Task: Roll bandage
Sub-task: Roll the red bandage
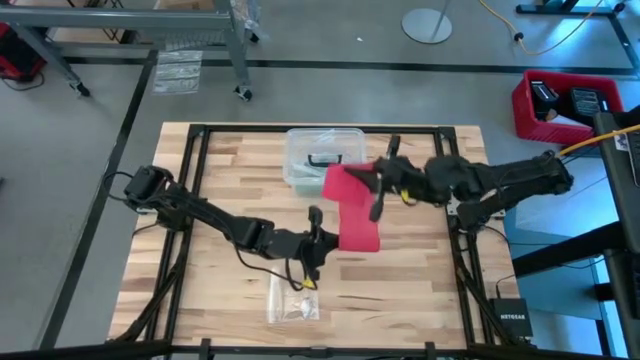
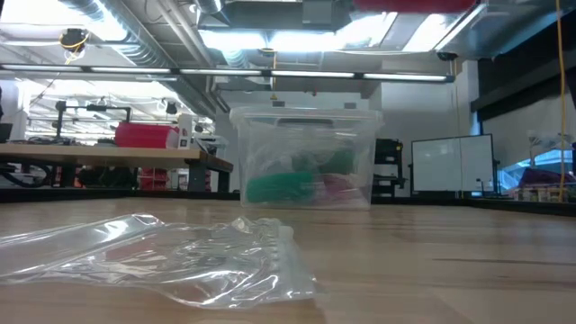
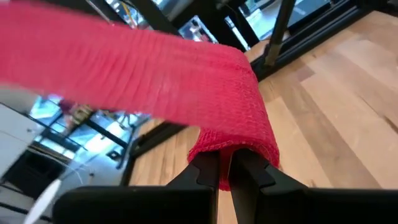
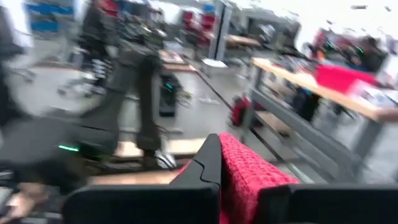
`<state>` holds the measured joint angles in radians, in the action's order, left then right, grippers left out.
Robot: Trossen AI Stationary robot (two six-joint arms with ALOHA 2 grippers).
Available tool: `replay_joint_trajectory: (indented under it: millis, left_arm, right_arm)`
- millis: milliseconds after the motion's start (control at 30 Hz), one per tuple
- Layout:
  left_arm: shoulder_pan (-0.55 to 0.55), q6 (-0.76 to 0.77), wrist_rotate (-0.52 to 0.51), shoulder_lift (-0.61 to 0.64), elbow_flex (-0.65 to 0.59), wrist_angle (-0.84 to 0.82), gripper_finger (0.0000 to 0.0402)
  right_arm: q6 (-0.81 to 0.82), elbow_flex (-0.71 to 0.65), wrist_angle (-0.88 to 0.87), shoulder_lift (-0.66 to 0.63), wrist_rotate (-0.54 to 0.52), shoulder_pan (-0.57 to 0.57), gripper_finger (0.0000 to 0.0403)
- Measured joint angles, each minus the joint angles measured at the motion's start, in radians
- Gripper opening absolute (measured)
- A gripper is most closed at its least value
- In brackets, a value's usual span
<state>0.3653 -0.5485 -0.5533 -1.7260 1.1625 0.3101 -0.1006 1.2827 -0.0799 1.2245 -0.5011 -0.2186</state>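
Jaws of both grippers are clamped on the red bandage [image 1: 358, 215], which is held stretched above the surface [image 1: 230, 180] between the left gripper [image 1: 316, 240] and the right gripper [image 1: 378, 185].

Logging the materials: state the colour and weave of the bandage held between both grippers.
The bandage is red with a fine knitted mesh texture, clearest in the left wrist view.

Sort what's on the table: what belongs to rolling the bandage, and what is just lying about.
In use:
- bandage, red strip held off the table
- left gripper, shut on one end
- right gripper, shut on the other end

Lying about:
- clear plastic box
- small plastic bag
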Motion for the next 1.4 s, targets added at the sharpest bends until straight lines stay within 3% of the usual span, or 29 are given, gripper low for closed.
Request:
replay_joint_trajectory:
  millis: [400,700,867,1000,1167,1400]
  left_arm:
    - [0.094,-0.137,-0.108,0.001,0.000,0.111,0.0011]
    - [0.155,-0.431,-0.176,0.005,0.000,0.281,0.0011]
    - [0.177,-0.553,-0.197,0.024,0.001,0.329,0.0011]
    - [0.181,-0.592,-0.227,0.042,0.012,0.327,0.0011]
    - [0.182,-0.598,-0.265,0.056,0.014,0.324,0.0011]
    - [0.145,-0.404,-0.353,0.058,0.015,0.223,0.0011]
  right_arm:
    - [0.122,0.000,-0.214,-0.001,0.023,0.196,0.0003]
    - [0.255,0.000,-0.382,0.036,0.172,0.287,0.0003]
    - [0.338,0.000,-0.447,0.078,0.183,0.286,0.0009]
    - [0.409,0.000,-0.488,0.110,0.270,0.287,0.0057]
    - [0.434,0.000,-0.560,0.121,0.277,0.284,0.0145]
    - [0.465,0.000,-0.599,0.087,0.338,0.285,0.0221]
